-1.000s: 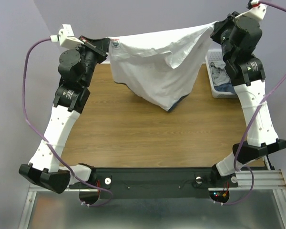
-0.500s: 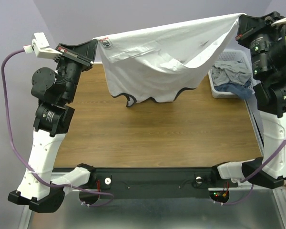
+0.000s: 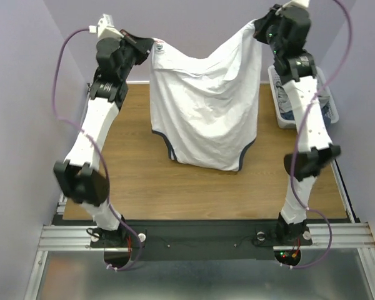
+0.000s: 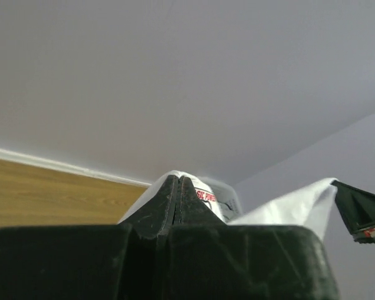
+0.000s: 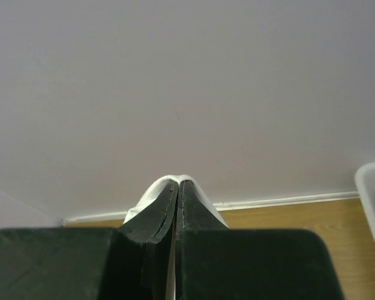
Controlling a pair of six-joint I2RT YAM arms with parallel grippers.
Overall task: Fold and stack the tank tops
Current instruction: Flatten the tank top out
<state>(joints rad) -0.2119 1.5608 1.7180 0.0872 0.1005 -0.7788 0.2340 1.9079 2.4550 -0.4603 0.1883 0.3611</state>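
A white tank top (image 3: 206,112) with navy trim hangs in the air over the far half of the wooden table (image 3: 144,181), its navy-edged end lowest. My left gripper (image 3: 151,49) is shut on its upper left corner, where a small printed label shows. My right gripper (image 3: 257,27) is shut on its upper right corner. In the left wrist view the shut fingertips (image 4: 178,184) pinch white cloth (image 4: 206,195) with red lettering. In the right wrist view the shut fingertips (image 5: 177,185) pinch a white cloth edge (image 5: 150,195). The chest print is hidden.
A white basket (image 3: 281,109) with grey and blue clothes stands at the table's far right edge, behind my right arm; its rim shows in the right wrist view (image 5: 372,194). Purple walls close in the back and sides.
Both arms have stretched out and away toward the back wall, lowering the tank top a little. The cloth went from a wide spread to hanging long and narrower, grippers closer together.
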